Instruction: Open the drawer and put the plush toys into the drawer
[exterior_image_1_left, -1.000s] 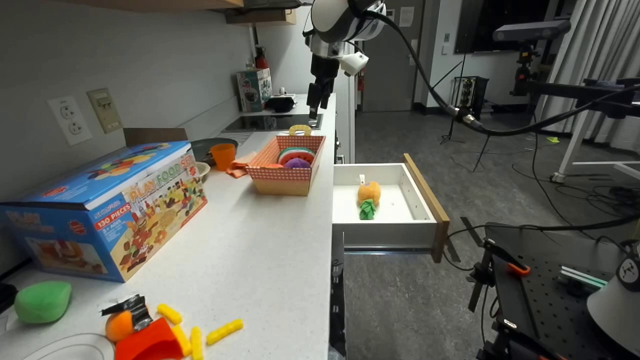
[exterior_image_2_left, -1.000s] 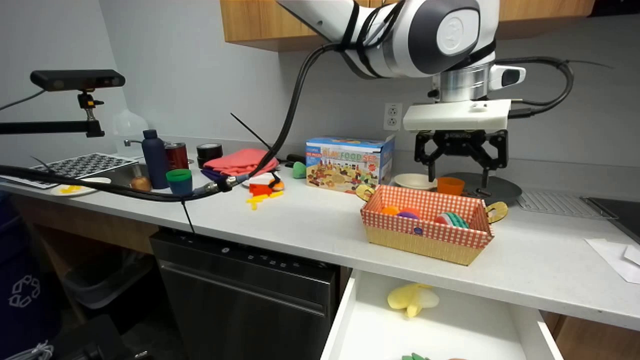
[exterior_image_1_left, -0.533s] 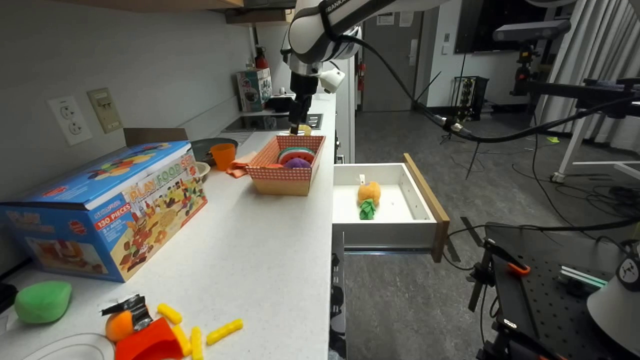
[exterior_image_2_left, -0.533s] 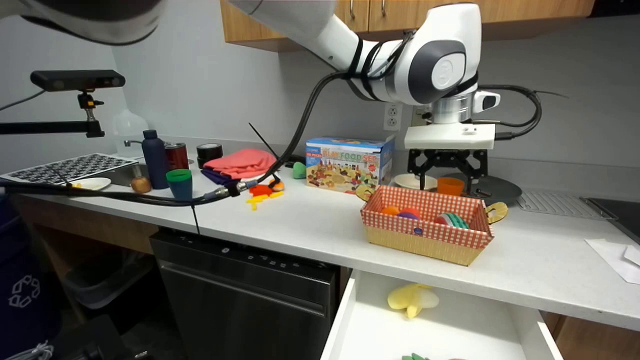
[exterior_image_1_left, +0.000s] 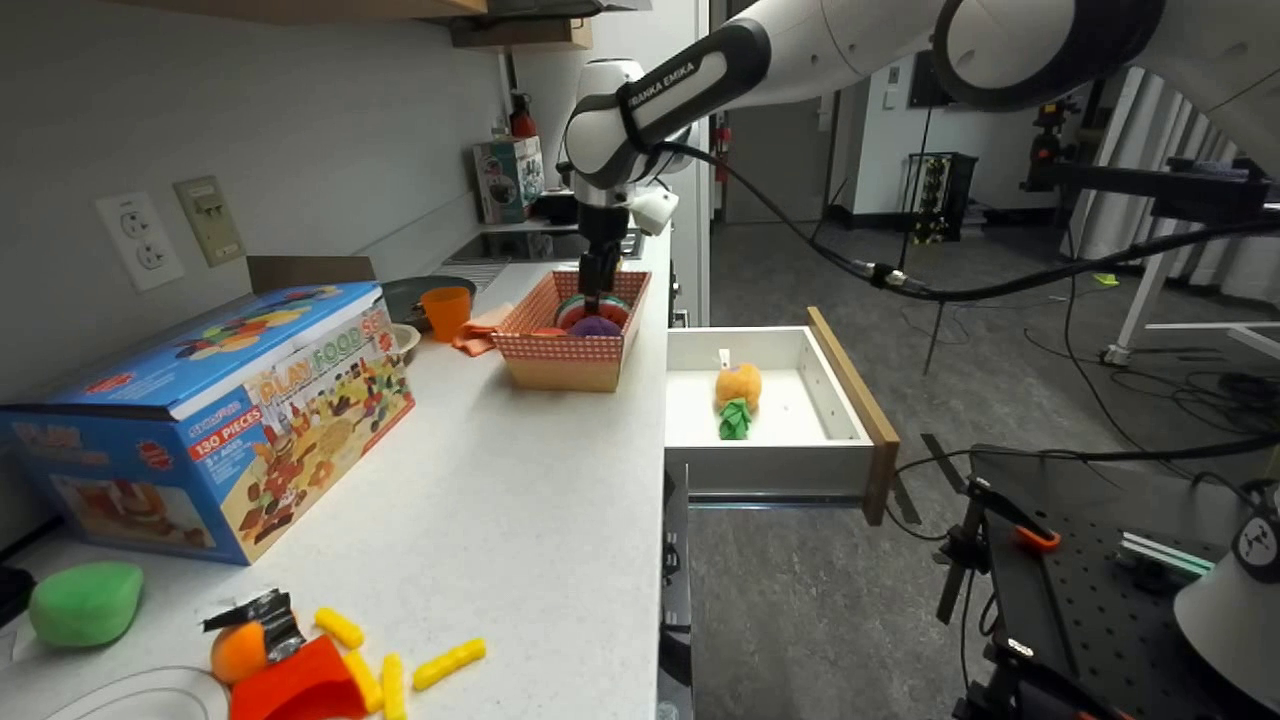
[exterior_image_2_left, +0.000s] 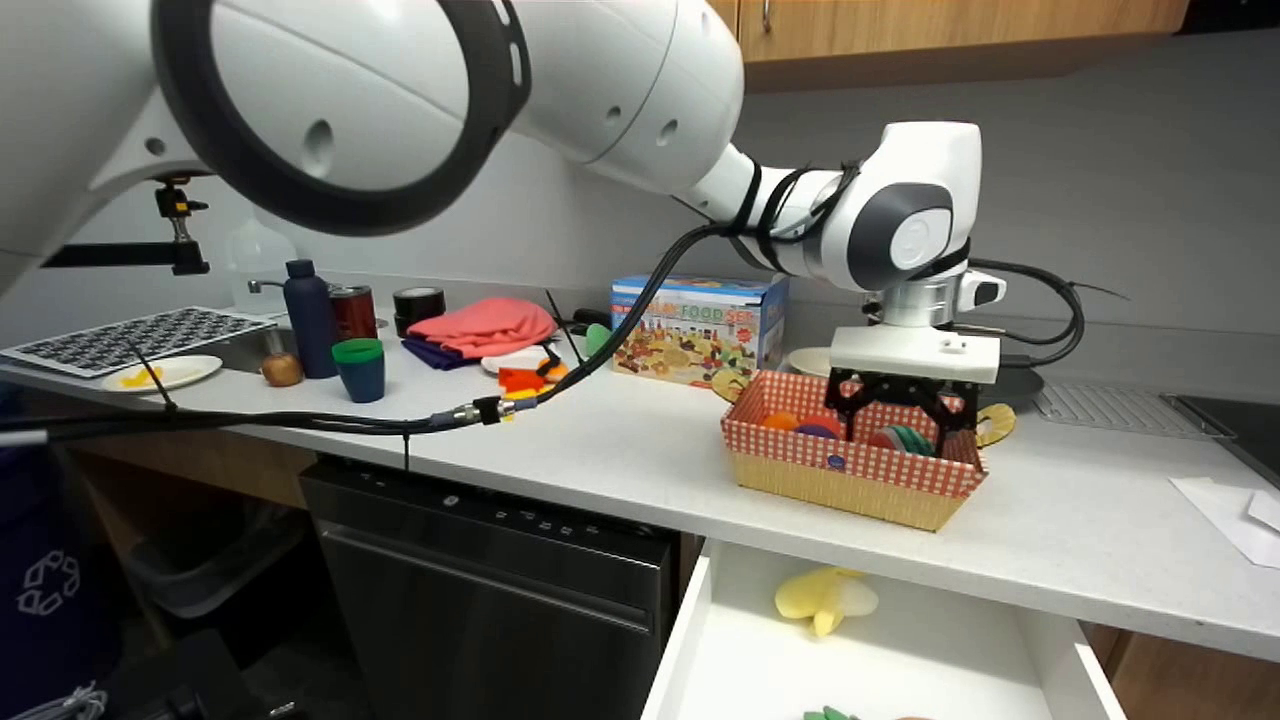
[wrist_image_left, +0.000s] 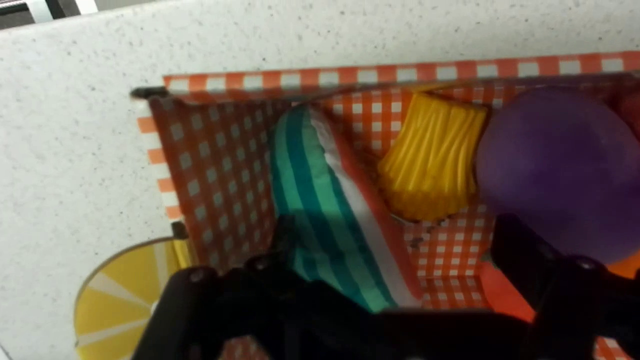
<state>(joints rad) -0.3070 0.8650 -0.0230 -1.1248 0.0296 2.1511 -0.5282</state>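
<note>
At the mouth of the basket (exterior_image_2_left: 850, 495), the claw (exterior_image_2_left: 894, 442) hangs spread, gripping nothing; the watermelon plush (wrist_image_left: 332, 200) lies slantwise inside, so closing might twist it loose.

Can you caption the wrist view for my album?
The robot's open gripper poised at a gingham basket holding a watermelon-slice plush, a ribbed yellow toy and a round purple toy.

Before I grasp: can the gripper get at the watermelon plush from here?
Likely yes: the open gripper seems to straddle the watermelon plush with nothing on top, though the basket's end wall may crowd one side.
</note>
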